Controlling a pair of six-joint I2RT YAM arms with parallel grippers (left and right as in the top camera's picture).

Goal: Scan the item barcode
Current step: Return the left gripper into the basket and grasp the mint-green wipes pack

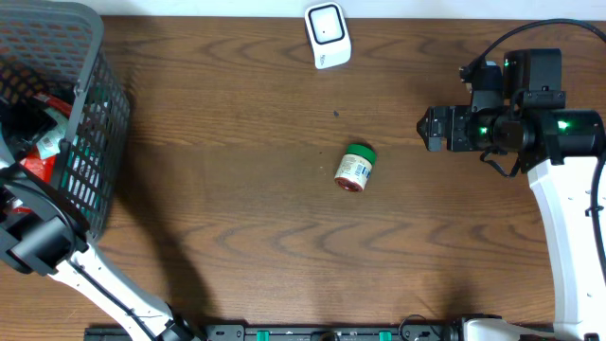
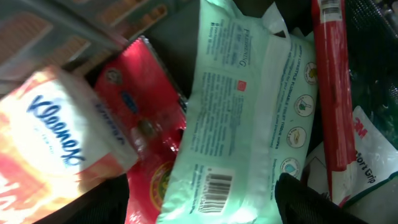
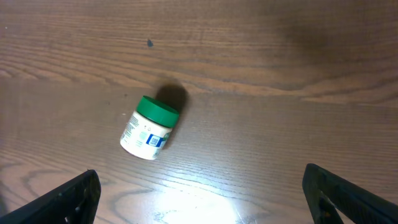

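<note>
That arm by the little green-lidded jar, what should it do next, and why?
Probably ease the right gripper forward and down over the jar: its jaws stand wide open, and the jar lies untouched on its side ahead of them.

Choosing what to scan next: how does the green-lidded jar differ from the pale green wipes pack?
The jar lies sideways on the table; the wipes pack is wedged among goods in the basket. The jar is rigid and round; the pack flat and soft. Both bear printed labels.

Top-down overhead, right wrist nearer — same jar [image 1: 355, 168]
</note>
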